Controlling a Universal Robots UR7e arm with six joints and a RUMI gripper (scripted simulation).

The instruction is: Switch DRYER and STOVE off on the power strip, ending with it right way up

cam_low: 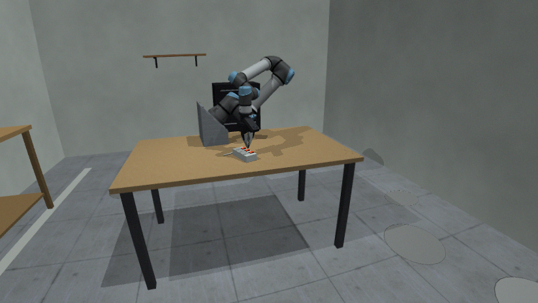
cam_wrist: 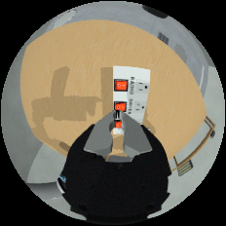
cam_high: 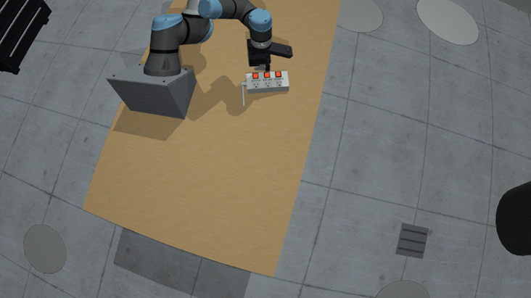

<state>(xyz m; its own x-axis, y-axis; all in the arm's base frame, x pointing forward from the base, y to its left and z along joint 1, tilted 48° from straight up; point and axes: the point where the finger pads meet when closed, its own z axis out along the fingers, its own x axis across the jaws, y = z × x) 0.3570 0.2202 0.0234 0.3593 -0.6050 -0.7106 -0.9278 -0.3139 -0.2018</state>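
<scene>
The grey power strip (cam_high: pixel 272 86) (cam_low: pixel 244 155) (cam_wrist: pixel 138 94) lies right way up on the wooden table (cam_high: pixel 202 173) (cam_low: pixel 180 161), its switches facing up. All three rocker switches glow red in the top view: left (cam_high: pixel 255 75), middle (cam_high: pixel 266 75), right (cam_high: pixel 278 74). In the wrist view one switch (cam_wrist: pixel 120 86) sits beside the label RADIO, a second switch (cam_wrist: pixel 120 104) lies just ahead of the fingertips, and a third shows red between the fingers. My gripper (cam_high: pixel 265 67) (cam_low: pixel 247 144) (cam_wrist: pixel 117 110) is shut and empty, pointing down just above the strip's switch row.
The strip's short grey cable stub (cam_high: pixel 243 95) sticks out at its left end. The arm's grey wedge-shaped base (cam_high: pixel 152 93) (cam_low: pixel 210 129) stands on the table behind and to the left. A black box (cam_low: pixel 222 90) stands behind the arm.
</scene>
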